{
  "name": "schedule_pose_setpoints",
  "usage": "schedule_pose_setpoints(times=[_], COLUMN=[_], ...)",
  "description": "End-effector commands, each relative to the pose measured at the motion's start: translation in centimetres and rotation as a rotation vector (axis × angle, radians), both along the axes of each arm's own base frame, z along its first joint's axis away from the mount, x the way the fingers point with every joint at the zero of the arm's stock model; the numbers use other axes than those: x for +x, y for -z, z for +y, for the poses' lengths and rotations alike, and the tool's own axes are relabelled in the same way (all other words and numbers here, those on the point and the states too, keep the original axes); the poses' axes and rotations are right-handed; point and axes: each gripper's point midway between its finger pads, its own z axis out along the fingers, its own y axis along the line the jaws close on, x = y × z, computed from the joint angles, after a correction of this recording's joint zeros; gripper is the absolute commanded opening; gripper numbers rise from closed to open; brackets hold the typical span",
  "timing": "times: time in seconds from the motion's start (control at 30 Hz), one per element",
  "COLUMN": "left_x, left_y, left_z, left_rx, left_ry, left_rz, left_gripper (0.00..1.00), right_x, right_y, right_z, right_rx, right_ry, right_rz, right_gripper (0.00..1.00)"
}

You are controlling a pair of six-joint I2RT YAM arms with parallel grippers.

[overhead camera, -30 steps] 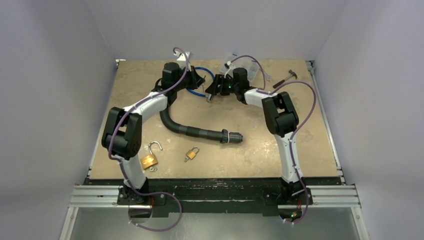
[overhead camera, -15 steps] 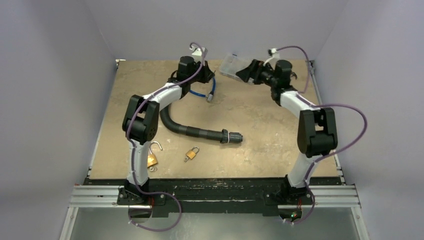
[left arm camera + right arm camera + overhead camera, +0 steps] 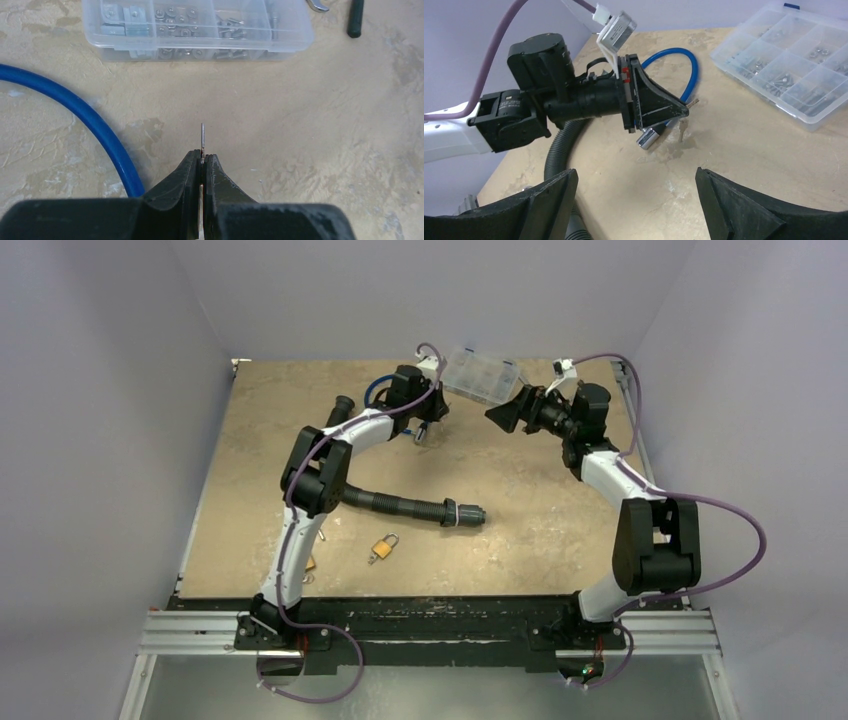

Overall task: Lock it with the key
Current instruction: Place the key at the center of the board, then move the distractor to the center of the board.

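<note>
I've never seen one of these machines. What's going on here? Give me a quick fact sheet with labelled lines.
left hand: shut on a thin metal key, its blade sticking out past the fingertips
right hand: open, holding nothing, facing the left hand
padlock: small, brass, lying on the table near the front, well apart from both hands
other items: clear parts box, blue cable, black hose
job status: key not yet in the padlock

bare tabletop [image 3: 540, 495] right of black hose [image 3: 400, 505], padlock [image 3: 383, 547] on its near side; blue cable [image 3: 90, 117], parts box [image 3: 200, 30] crowd far edge.
</note>
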Motion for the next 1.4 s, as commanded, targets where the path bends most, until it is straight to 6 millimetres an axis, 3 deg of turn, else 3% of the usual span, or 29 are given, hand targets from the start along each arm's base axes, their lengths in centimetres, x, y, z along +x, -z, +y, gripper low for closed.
schedule_pose_setpoints(times=[0.0,0.1,0.23,0.5,0.67,0.73,0.8,0.83,0.97,1.17,1.23,1.37], left_x=[1.7,1.4,1.1,0.3,-1.9,-3.4,-5.7,-7.0,-11.2,-16.8,-18.8,-23.0], left_y=[-1.4,-0.4,-1.1,-7.3,-10.7,-11.9,-13.2,-13.3,-13.8,-14.8,-14.5,-12.6], left_z=[-0.3,-0.5,-0.6,-0.8,0.2,0.9,1.5,1.8,3.9,6.9,6.5,2.4], left_rx=[0.020,0.043,0.042,0.000,0.031,0.055,0.093,0.111,0.196,0.303,0.346,0.439], left_ry=[-0.017,-0.012,-0.012,0.023,0.049,0.079,0.154,0.197,0.287,0.364,0.376,0.488], left_rz=[-0.058,-0.049,-0.053,-0.099,-0.092,-0.102,-0.121,-0.117,-0.101,-0.115,-0.116,-0.137], left_gripper=[0.00,0.00,0.11,0.37,0.52,0.64,0.87,0.92,0.99,1.00,1.00,1.00], right_x=[-0.8,-0.7,-0.5,-0.7,-1.5,-2.0,-2.8,-3.2,-4.4,-7.4,-7.9,-8.0], right_y=[-1.4,-1.6,-1.8,-3.0,-4.0,-4.2,-4.1,-4.0,-2.5,0.2,0.9,1.5], right_z=[0.2,0.2,0.2,0.2,0.1,0.1,0.2,0.2,-0.9,-3.1,-4.2,-8.6], right_rx=[-0.016,-0.015,-0.013,-0.028,-0.061,-0.082,-0.110,-0.132,-0.317,-0.541,-0.582,-0.583], right_ry=[-0.031,-0.030,-0.033,-0.036,-0.048,-0.059,-0.092,-0.111,-0.146,-0.181,-0.151,-0.005], right_rz=[-0.074,-0.077,-0.081,-0.111,-0.144,-0.154,-0.158,-0.160,-0.180,-0.147,-0.107,-0.021], right_gripper=[0.98,0.98,0.99,0.99,0.99,0.99,0.99,0.99,0.99,0.99,0.99,0.99])
